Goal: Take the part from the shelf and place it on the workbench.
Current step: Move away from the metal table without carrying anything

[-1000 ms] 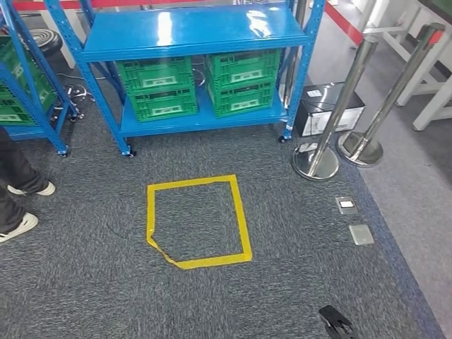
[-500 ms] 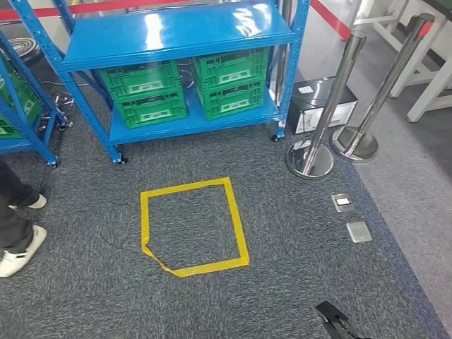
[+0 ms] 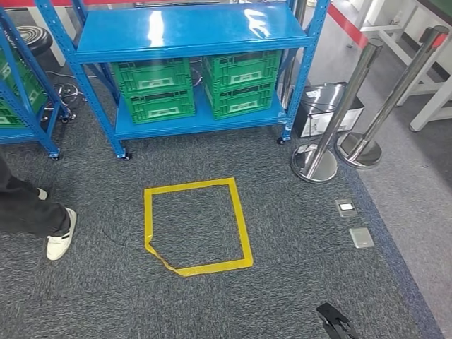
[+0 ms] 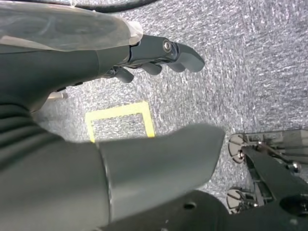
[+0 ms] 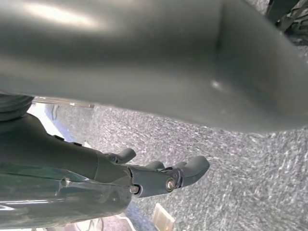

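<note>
So both hands, left hand (image 4: 160, 53) and right hand (image 5: 160, 175), hung open and empty, because the shelf (image 3: 181, 32) was not yet within reach.

left hand (image 4: 120, 159) empty, right hand (image 5: 152, 72) empty

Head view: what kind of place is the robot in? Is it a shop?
Probably not a shop; more likely a workshop or warehouse test area. A blue shelf holds green crates, yellow tape marks a square on the carpet, and metal posts carry a red barrier.
</note>
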`<state>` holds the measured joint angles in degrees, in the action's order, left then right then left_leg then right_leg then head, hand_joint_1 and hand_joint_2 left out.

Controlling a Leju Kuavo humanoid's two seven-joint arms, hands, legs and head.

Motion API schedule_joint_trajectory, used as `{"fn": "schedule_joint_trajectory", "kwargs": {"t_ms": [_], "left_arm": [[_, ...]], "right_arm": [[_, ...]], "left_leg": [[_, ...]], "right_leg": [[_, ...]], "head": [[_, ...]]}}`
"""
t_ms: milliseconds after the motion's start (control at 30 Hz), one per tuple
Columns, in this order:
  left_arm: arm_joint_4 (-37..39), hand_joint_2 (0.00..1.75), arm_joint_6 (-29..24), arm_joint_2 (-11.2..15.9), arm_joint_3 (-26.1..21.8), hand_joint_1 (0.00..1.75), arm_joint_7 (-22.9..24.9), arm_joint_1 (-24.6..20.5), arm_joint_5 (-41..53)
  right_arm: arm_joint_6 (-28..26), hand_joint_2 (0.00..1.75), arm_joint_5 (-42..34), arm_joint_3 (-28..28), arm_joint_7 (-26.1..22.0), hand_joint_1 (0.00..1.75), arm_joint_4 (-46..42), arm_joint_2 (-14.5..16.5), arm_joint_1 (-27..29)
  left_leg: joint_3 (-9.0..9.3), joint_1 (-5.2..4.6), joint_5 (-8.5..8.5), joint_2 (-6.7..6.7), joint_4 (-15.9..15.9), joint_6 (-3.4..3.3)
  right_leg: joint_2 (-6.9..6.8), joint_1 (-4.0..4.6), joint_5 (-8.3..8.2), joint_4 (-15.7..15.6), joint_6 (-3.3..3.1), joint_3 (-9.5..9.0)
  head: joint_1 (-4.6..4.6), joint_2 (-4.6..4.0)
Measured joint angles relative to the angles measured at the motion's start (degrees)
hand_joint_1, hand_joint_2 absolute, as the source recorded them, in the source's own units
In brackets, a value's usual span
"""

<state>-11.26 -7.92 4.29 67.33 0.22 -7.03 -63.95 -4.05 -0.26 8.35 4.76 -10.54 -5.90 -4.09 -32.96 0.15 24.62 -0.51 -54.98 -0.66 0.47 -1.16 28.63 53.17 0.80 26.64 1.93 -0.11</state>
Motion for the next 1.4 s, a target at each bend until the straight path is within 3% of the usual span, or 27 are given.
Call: {"fn": "schedule_joint_trajectory", "kwargs": {"t_ms": [33, 167, 300, 700, 800, 833, 867, 933, 1000, 1400], "left_arm": [[0.0, 1.75, -0.01, -0.01, 0.03, 0.0, 0.09, -0.01, 0.08], [0.0, 1.75, -0.15, 0.01, 0.19, 0.0, 0.43, -0.01, 0.31], [0.0, 1.75, -0.32, 0.07, 0.21, 0.0, 0.5, 0.0, 0.26], [0.0, 1.75, -0.47, 0.12, 0.23, 0.0, 1.41, 0.0, 0.15], [0.0, 1.75, -0.48, 0.14, 0.23, 0.0, 1.52, 0.0, 0.15], [0.0, 1.31, -0.51, 0.14, 0.23, 0.0, 1.61, 0.0, 0.19], [0.0, 0.87, -0.55, 0.14, 0.23, 0.0, 1.69, 0.02, 0.32], [-0.01, 0.0, -0.62, 0.08, -0.04, 0.0, 1.77, 0.22, 1.31], [-0.04, 0.0, -0.51, -0.06, -1.12, 0.0, 1.76, 0.71, 3.44], [-1.16, 0.0, 1.76, -1.3, -12.58, 0.0, 1.52, 4.47, 20.64]], "right_arm": [[-0.1, 1.75, 0.01, 0.0, 0.18, 0.0, 0.0, 0.0, 0.0], [-0.19, 1.75, 0.02, 0.0, 0.66, 0.0, 0.0, 0.0, 0.01], [-0.19, 0.0, 0.27, 0.0, 0.71, 0.0, 0.0, 0.01, 0.01], [-0.19, 0.0, 0.33, 0.02, 0.7, 0.0, 0.0, 0.1, 0.01], [-0.19, 1.31, 0.33, 0.03, 0.7, 0.0, 0.0, 0.11, 0.01], [-0.19, 1.75, 0.33, 0.03, 0.7, 0.0, 0.0, 0.11, 0.01], [-0.19, 1.75, 0.33, 0.03, 0.69, 0.0, 0.0, 0.12, 0.02], [-0.16, 0.87, 0.33, 0.02, 0.63, 0.0, -0.02, 0.21, 0.12], [-0.07, 0.0, 0.33, 0.02, 0.44, 0.0, -0.13, 0.43, 0.48], [0.99, 0.0, 0.33, -0.11, -1.02, 0.0, -1.74, 1.69, 3.48]], "left_leg": [[0.0, 0.0, 0.01, 0.0, 0.0, -0.03], [0.04, 0.01, -0.01, 0.01, 0.02, -0.11], [0.27, 0.04, -0.06, 0.01, 0.22, -0.14], [0.83, 0.06, -0.21, 0.01, 0.8, 0.08], [0.85, 0.06, -0.24, 0.01, 0.87, 0.12], [0.86, 0.06, -0.25, 0.01, 0.89, 0.13], [0.87, 0.06, -0.25, 0.01, 0.9, 0.14], [0.88, 0.07, -0.25, 0.01, 0.91, 0.14], [0.89, 0.07, -0.25, 0.01, 0.91, 0.15], [0.9, 0.07, -0.25, 0.02, 0.93, 0.15]], "right_leg": [[0.0, -0.01, -0.02, -0.09, 0.31, -0.04], [0.0, -0.01, -0.07, -0.18, 0.95, -0.05], [-0.01, 0.02, -0.07, -0.18, 0.97, -0.13], [0.0, 0.04, -0.04, -0.18, 0.93, -0.34], [0.0, 0.04, -0.03, -0.18, 0.91, -0.34], [0.0, 0.04, -0.03, -0.18, 0.91, -0.34], [0.0, 0.04, -0.03, -0.18, 0.91, -0.34], [0.0, 0.04, -0.02, -0.18, 0.9, -0.34], [0.0, 0.05, -0.01, -0.18, 0.89, -0.35], [0.0, 0.05, 0.05, -0.18, 0.83, -0.35]], "head": [[0.09, 0.0], [0.14, 0.0], [-0.1, 0.0], [-0.5, 0.0], [-0.51, 0.0], [-0.51, 0.0], [-0.52, 0.0], [-0.53, 0.0], [-0.54, 0.0], [-0.56, 0.0]]}}
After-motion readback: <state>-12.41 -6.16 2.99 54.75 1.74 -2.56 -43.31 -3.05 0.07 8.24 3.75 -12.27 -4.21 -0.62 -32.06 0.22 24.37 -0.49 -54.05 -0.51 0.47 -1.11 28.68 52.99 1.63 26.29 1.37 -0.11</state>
